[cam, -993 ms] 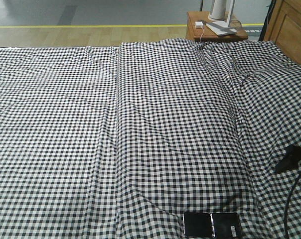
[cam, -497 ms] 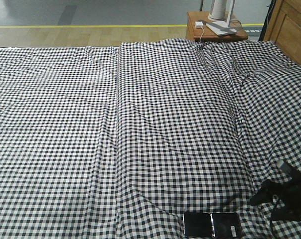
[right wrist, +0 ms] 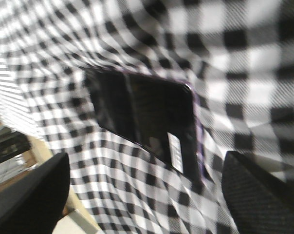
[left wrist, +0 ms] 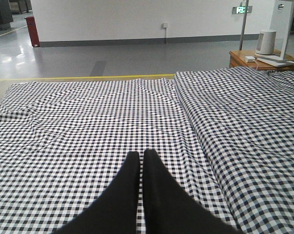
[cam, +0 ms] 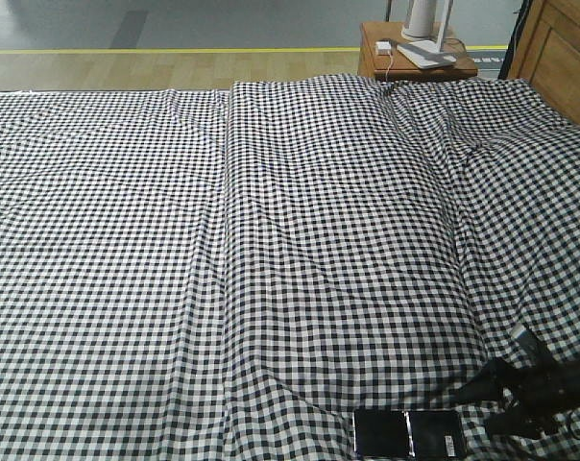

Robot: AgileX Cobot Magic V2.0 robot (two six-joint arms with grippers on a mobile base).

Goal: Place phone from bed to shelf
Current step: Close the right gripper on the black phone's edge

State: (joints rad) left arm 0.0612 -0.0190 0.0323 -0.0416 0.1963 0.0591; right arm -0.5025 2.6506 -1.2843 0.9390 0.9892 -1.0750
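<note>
Jaws apart, the right gripper (cam: 489,408) is lining up beside the phone (cam: 408,434) lying on the bed (cam: 271,240), apparently not touching it, needing to straddle it next, while the left gripper (left wrist: 139,157) is idling, jaws together.

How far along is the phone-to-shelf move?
Done: nothing yet; the phone lies flat on the bed. In hand: the right gripper sits low beside the phone, jaws open; its wrist view shows the phone just ahead, ungrasped. The left gripper is shut over the sheet, holding nothing. Left: grasp, lift, carry to the shelf, which no view shows.
</note>
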